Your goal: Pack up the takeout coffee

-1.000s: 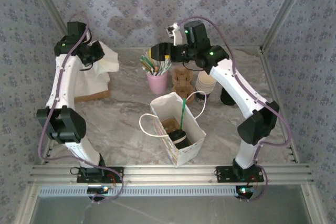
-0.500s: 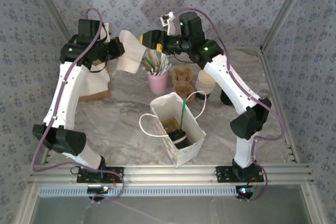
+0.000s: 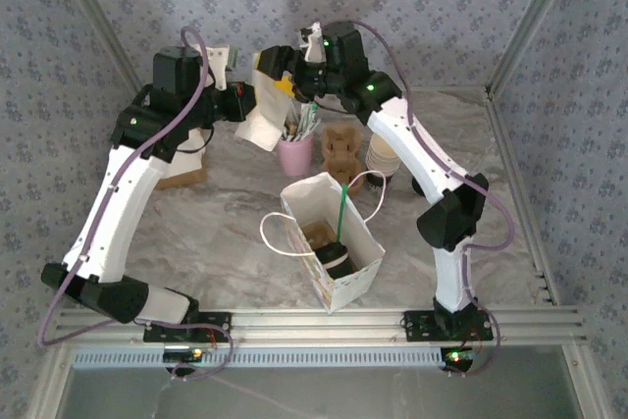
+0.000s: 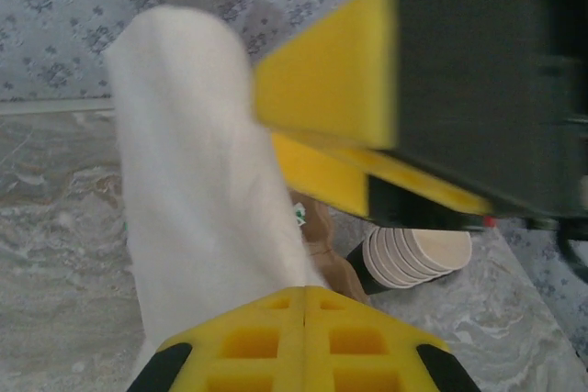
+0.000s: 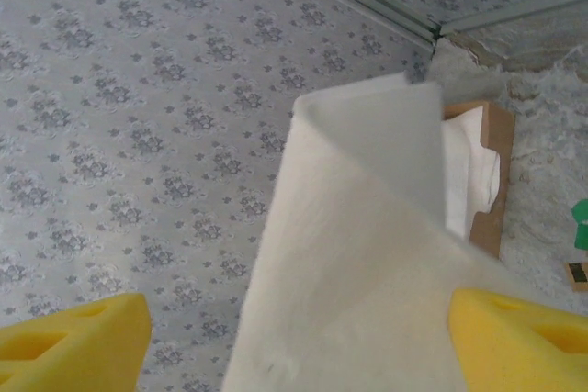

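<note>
Left fingers (image 4: 266, 341), pinching the napkin (image 3: 263, 125), swung over above the pink holder (image 3: 294, 154); handoff step I reckon, wide-open right fingers (image 5: 78, 337) need to close next.

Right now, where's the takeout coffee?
Top view: the takeout coffee stands inside the white paper bag at table centre, toward the bag's near end.

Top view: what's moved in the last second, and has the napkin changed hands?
The left gripper, shut on the white napkin, carried it rightward from the napkin box to centre. The right gripper swung left to meet it and now straddles the napkin, open, not gripping. The bag, takeout coffee inside, pink holder and cup stack stayed put.
</note>
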Controlling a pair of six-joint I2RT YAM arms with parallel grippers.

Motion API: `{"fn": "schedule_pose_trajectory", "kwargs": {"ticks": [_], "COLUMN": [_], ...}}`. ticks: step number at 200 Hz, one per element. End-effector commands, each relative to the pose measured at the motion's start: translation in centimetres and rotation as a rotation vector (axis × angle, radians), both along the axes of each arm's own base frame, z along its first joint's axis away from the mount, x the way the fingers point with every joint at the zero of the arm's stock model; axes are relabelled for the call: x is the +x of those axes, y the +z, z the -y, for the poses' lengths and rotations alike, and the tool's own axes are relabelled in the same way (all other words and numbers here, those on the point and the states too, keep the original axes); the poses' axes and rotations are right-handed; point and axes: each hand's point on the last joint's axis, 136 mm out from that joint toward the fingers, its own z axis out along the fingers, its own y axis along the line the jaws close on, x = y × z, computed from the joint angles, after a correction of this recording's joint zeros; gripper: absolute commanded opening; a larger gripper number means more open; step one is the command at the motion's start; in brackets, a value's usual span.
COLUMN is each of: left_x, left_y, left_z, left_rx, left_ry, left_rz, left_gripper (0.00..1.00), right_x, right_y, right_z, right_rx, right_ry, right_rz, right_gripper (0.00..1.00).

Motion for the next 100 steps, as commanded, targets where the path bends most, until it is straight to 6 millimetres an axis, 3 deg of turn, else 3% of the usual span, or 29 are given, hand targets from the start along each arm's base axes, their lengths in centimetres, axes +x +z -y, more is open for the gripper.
{"fn": "schedule_pose_trajectory", "kwargs": {"ticks": [1, 48, 76, 100], "left_x": [-0.4, -0.8, -0.6, -0.6], "left_y": [1.2, 0.7, 0.3, 0.5], "left_z": [0.9, 2.1, 2.2, 2.3], "left_rx": [0.023, 0.061, 0.062, 0.043], "left_ry": [-0.043, -0.072, -0.065, -0.064], "left_rz": [0.083, 0.101, 0.104, 0.117], "left_gripper": [0.00, 0.00, 0.00, 0.00], "right_x": [-0.2, -0.6, -1.0, -1.1], "right_y": [1.4, 0.4, 0.2, 0.3], "right_z": [-0.8, -1.8, -2.1, -2.1], "right_rx": [0.045, 0.049, 0.052, 0.054], "right_ry": [-0.003, 0.030, 0.050, 0.054], "right_rz": [-0.017, -0.060, -0.068, -0.066], "right_gripper": [0.87, 0.82, 0.60, 0.30]}}
